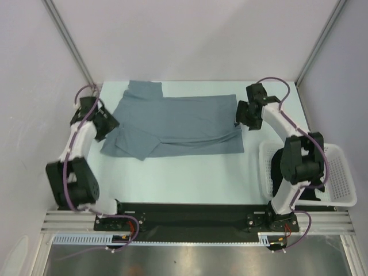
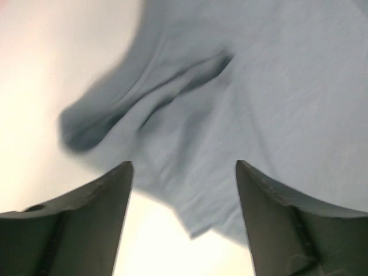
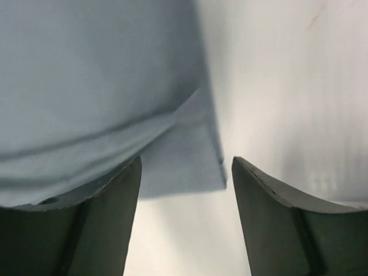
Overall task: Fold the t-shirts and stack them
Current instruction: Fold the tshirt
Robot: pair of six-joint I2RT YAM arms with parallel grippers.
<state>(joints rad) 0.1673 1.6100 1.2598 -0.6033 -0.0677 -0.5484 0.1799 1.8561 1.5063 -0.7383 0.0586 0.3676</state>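
Observation:
A slate grey-blue t-shirt (image 1: 178, 123) lies spread on the pale table, partly folded, one sleeve at the far left, another fold at the near left. My left gripper (image 1: 106, 123) is open at the shirt's left edge; in the left wrist view its fingers (image 2: 86, 213) flank a cloth corner (image 2: 201, 224). My right gripper (image 1: 240, 118) is open at the shirt's right edge; the right wrist view shows a folded hem corner (image 3: 190, 161) between its fingers (image 3: 276, 213). Black cloth (image 1: 307, 192), maybe the black t-shirt, shows in the basket under the right arm.
A white plastic lattice basket (image 1: 339, 178) stands at the near right, partly under the right arm. Grey walls and metal posts close in the table (image 1: 184, 178) on three sides. A black strip runs along the near edge.

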